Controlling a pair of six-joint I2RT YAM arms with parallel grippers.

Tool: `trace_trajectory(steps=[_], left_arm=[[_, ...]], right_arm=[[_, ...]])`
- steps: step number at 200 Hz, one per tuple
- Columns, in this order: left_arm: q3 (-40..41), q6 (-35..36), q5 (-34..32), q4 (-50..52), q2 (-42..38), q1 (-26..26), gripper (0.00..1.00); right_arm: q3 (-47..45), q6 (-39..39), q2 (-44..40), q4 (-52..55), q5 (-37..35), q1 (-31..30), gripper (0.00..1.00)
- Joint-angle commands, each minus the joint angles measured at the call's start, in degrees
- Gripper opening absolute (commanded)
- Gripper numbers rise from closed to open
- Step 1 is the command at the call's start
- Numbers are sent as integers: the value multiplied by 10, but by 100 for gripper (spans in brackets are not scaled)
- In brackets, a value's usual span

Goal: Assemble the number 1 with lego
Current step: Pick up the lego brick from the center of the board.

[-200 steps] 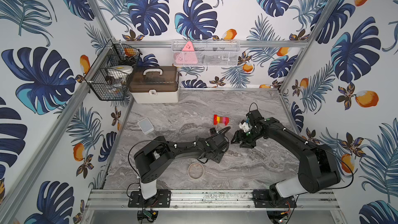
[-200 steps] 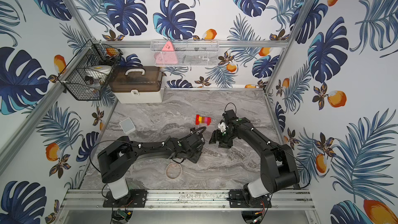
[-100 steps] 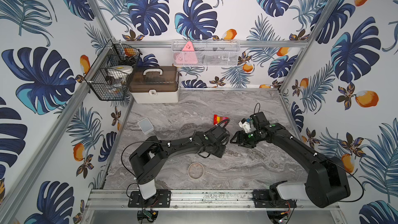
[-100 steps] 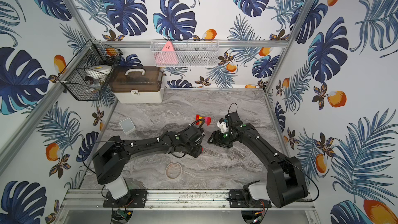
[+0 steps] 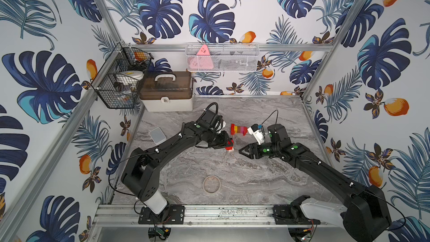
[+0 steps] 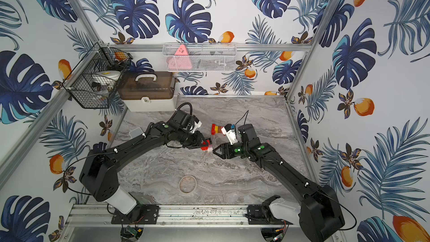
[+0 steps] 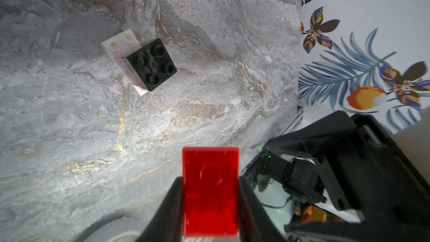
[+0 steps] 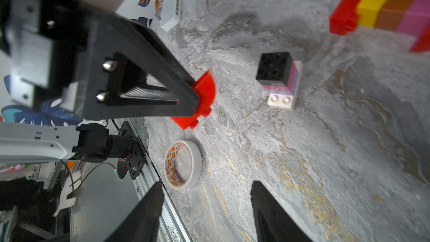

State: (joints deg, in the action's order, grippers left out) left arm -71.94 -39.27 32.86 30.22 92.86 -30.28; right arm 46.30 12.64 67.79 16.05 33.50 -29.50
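Observation:
My left gripper (image 7: pixel 210 179) is shut on a red lego brick (image 7: pixel 210 192), also seen held well above the table in both top views (image 5: pixel 229 144) (image 6: pixel 204 145). A small stack with a black brick (image 7: pixel 149 65) on lilac, pink and white ones stands on the table beside it (image 8: pixel 277 75). A longer stack of red, yellow, orange and pink bricks (image 5: pixel 238 129) (image 8: pixel 384 8) lies on its side farther back. My right gripper (image 5: pixel 240 152) (image 8: pixel 206 182) is open and holds nothing. It points at the left gripper from the right.
A tan tape ring (image 5: pixel 211 184) (image 8: pixel 183 164) lies toward the front of the table. A pale grey rounded box (image 5: pixel 157 135) sits at the left. A lidded case (image 5: pixel 167 91), a wire basket (image 5: pixel 121 77) and a wall tray (image 5: pixel 222 57) are at the back.
The left jaws have closed onto the red brick, and that wrist has risen and drawn slightly left. The right gripper has edged left toward the small stack.

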Motion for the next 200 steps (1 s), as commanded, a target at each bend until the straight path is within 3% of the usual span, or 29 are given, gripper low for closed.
trace_trajectory(steps=[1, 25, 60, 83, 107, 121, 159, 181, 200], left_arm=[[13, -59, 118, -39, -13, 22, 32], [36, -151, 181, -119, -30, 48, 31], [21, -224, 224, -140, -47, 79, 33], [27, -304, 243, -180, -65, 108, 32], [40, -409, 263, -252, -81, 131, 33], [28, -415, 263, -243, -75, 130, 33], [40, -492, 267, -317, -73, 134, 34], [26, -475, 267, -268, -74, 141, 34], [9, -458, 265, -220, -77, 145, 34]], right_arm=[[16, -64, -14, -37, -55, -29, 61], [0, -100, -41, -86, -110, -52, 57], [-44, -154, -69, -189, -106, -55, 59], [-61, -204, -99, -227, -167, -69, 52], [-115, -285, -115, -359, -233, -99, 50], [-133, -341, -99, -436, -258, -117, 52], [-117, -440, -38, -508, -269, -138, 61], [-112, -509, -4, -573, -290, -157, 64], [-76, -552, 25, -540, -301, -163, 65]])
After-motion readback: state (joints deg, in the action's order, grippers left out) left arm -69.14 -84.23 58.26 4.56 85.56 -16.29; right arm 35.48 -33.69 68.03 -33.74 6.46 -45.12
